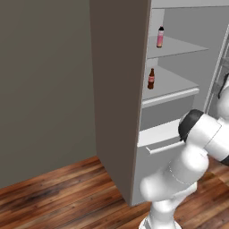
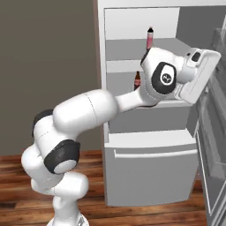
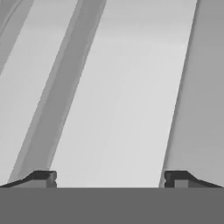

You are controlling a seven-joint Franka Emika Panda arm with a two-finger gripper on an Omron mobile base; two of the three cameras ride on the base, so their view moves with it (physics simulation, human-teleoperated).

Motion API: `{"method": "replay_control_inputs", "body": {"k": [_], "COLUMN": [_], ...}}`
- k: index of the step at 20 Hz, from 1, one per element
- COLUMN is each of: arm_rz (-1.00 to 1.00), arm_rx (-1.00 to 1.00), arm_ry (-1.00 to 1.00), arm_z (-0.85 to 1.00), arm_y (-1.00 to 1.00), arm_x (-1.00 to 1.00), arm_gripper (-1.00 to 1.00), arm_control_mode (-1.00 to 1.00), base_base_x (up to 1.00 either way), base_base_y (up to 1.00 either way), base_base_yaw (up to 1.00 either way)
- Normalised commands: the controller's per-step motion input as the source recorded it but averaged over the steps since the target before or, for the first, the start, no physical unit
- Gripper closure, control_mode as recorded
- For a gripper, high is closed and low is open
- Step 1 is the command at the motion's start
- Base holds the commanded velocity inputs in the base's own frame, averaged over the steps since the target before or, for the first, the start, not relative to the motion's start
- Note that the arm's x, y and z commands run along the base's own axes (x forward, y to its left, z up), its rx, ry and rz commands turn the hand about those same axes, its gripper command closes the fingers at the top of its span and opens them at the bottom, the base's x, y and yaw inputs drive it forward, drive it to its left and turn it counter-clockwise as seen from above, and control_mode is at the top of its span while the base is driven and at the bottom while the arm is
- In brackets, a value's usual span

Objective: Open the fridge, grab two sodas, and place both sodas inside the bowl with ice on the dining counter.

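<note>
1. With its door swung open to the right, the fridge stands against a grey-brown wall; pale grey body, grey inner shelves, interior exposed.
2. Pink soda: small bottle, black cap, upright near the middle of the upper shelf. In the right base view its top shows just above the arm's wrist.
3. Cola soda: dark brown bottle, red label, upright on the shelf below, directly under the pink one; partly hidden behind the arm in the right base view.
4. Lower drawer: closed, pale front, horizontal bar handle along its top edge.
5. Gripper: two dark fingertips set wide apart, nothing between them, facing pale grey slanted panels at close range; which fridge surface these are cannot be told.
6. Arm: white, dark joints, raised and reaching right toward the open door, hand level with the shelves.
7. Floor: dark wood planks.
</note>
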Motion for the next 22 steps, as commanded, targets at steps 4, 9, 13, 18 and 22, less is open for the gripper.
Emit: {"method": "replay_control_inputs", "body": {"k": [4,9,13,18,22], "arm_rz": [0.01,0.00,0.00,0.00,0.00], "arm_rx": [0.12,0.03,0.03,0.09,0.32], "arm_ry": [-0.28,-0.17,-0.13,-0.10,-0.16], "arm_z": [-0.02,0.00,0.00,-0.04,-0.42], "arm_y": [0.18,0.96,1.00,1.00,0.66], "arm_x": [-0.86,-0.49,-0.35,-0.40,-0.55], "arm_gripper": [-1.00,-1.00,-1.00,-1.00,-1.00], "arm_control_mode": [-1.00,-1.00,-1.00,-1.00,-1.00], "base_base_x": [0.00,0.00,0.00,0.00,0.00], "base_base_y": [0.00,0.00,0.00,0.00,0.00], "base_base_yaw": [0.00,0.00,0.00,0.00,0.00]}}
